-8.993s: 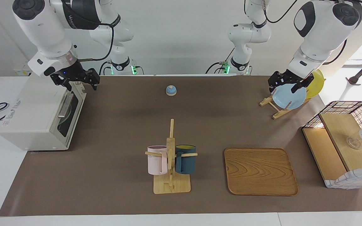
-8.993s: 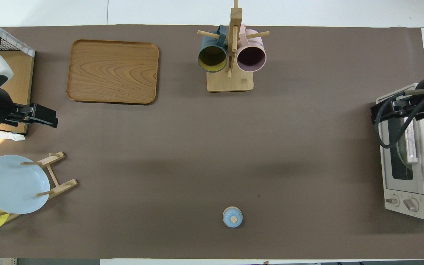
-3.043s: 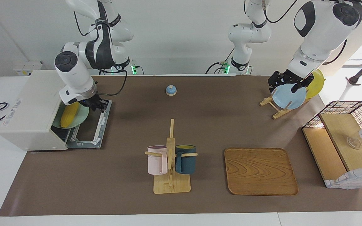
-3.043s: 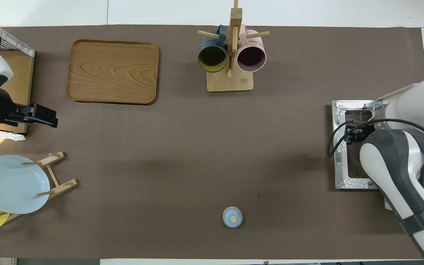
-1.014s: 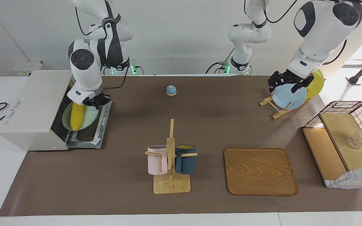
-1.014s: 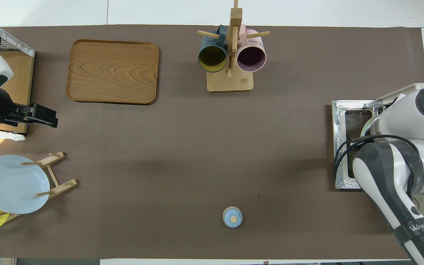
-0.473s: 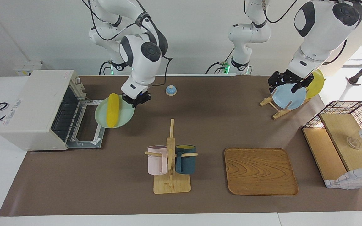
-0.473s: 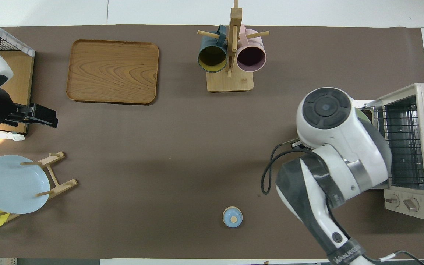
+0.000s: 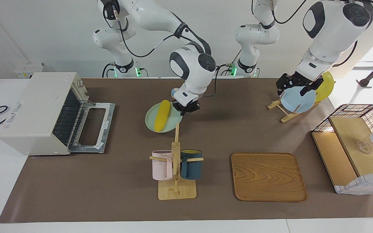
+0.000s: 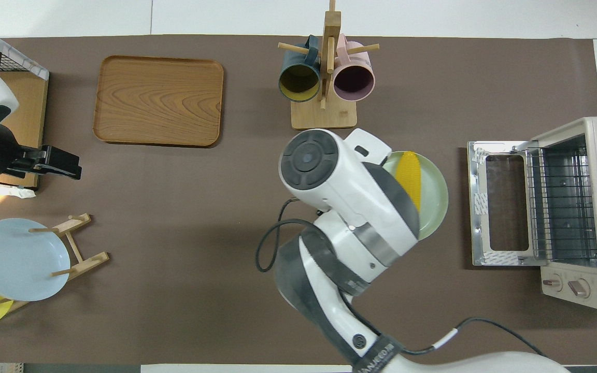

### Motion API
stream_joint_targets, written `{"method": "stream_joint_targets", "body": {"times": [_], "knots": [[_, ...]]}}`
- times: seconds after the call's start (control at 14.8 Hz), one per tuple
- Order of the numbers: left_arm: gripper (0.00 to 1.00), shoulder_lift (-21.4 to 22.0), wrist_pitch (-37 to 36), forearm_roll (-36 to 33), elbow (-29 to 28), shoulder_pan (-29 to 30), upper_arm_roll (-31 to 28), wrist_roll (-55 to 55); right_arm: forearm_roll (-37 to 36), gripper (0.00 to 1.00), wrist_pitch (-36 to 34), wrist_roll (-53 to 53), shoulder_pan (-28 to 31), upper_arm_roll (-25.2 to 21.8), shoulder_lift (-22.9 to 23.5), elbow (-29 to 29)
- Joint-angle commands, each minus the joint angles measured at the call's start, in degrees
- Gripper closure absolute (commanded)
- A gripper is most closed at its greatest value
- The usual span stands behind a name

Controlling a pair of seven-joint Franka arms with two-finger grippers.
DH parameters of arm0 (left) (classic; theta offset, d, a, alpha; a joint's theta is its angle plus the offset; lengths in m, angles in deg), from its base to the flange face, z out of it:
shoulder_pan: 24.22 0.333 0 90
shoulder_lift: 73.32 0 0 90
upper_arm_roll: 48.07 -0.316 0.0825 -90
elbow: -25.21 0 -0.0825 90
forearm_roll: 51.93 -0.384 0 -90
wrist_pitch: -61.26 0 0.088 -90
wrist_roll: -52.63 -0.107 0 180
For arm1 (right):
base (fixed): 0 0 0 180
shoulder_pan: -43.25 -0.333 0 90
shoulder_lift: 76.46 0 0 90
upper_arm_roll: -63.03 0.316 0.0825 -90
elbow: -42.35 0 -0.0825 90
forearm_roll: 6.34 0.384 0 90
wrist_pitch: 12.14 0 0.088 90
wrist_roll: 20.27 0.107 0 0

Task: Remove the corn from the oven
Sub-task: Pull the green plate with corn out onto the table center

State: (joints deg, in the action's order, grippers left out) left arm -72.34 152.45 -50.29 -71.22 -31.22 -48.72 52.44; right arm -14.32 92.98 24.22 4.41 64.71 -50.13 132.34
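Over the brown-covered table [image 9: 108, 181], the right gripper [image 9: 186, 107] has carried a pale green plate [image 9: 151, 121], rim pinched in its fingers, bearing the yellow corn cob [image 9: 162, 115] beside them, clear of the open off-white toaster oven [image 9: 40, 110]; only the set-down remains. The left gripper [image 9: 298, 84] waits near the plate rack [image 9: 285, 111].

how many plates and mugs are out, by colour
green plate, corn on it, held by right pincer: 1
blue plate: 1
yellow plate: 1
pink mug: 1
dark teal mug: 1
total: 5
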Motion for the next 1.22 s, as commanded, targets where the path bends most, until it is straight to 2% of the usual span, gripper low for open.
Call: {"method": "stream_joint_targets", "body": {"times": [0.0, 0.14, 0.34, 0.41, 0.47, 0.54, 0.61, 0.81, 1.15], "knots": [[0.00, 0.3, 0.0, 0.0, 0.3, 0.5, 0.2, -0.4, 2.9, 1.00, 4.6, 0.6, 1.0, -0.1, 1.0, 1.2], [0.00, 0.3, 0.0, 0.0, 0.3, 0.5, 0.2, -0.5, 4.5, 1.00, 8.5, 1.4, 1.5, -0.1, 0.3, 4.9], [0.00, 0.3, 0.0, 0.0, 0.3, 0.5, 0.2, -0.5, 4.7, 1.00, 10.3, 1.4, 2.9, -0.1, 0.2, 5.6], [0.00, 0.3, 0.0, 0.0, 0.3, 0.5, 0.1, -0.5, 5.1, 0.91, 11.5, 1.4, 2.9, -0.1, 0.3, 5.7], [0.00, 0.3, 0.0, 0.0, 0.3, 0.5, 0.2, -0.4, 6.4, 0.73, 13.2, 1.4, 2.8, -0.1, 0.4, 5.7], [0.00, 0.3, 0.0, 0.0, 0.3, 0.5, 0.1, -0.4, 7.4, 0.60, 14.3, 1.4, 2.8, -0.1, 0.5, 5.6], [0.00, 0.3, 0.0, 0.0, 0.3, 0.5, 0.1, -0.5, 7.4, 0.54, 14.4, 1.4, 2.4, -0.1, 0.5, 5.0], [0.00, 0.3, 0.0, -0.2, 0.3, 0.5, 0.2, -0.5, 6.1, 0.51, 11.8, 0.3, 2.8, -0.2, 0.2, 2.9], [0.00, 0.3, 1.6, -0.4, 0.2, -0.1, 0.2, -0.2, 0.0, 0.51, 0.9, -7.4, 7.1, -0.8, -6.7, 3.9]]}}
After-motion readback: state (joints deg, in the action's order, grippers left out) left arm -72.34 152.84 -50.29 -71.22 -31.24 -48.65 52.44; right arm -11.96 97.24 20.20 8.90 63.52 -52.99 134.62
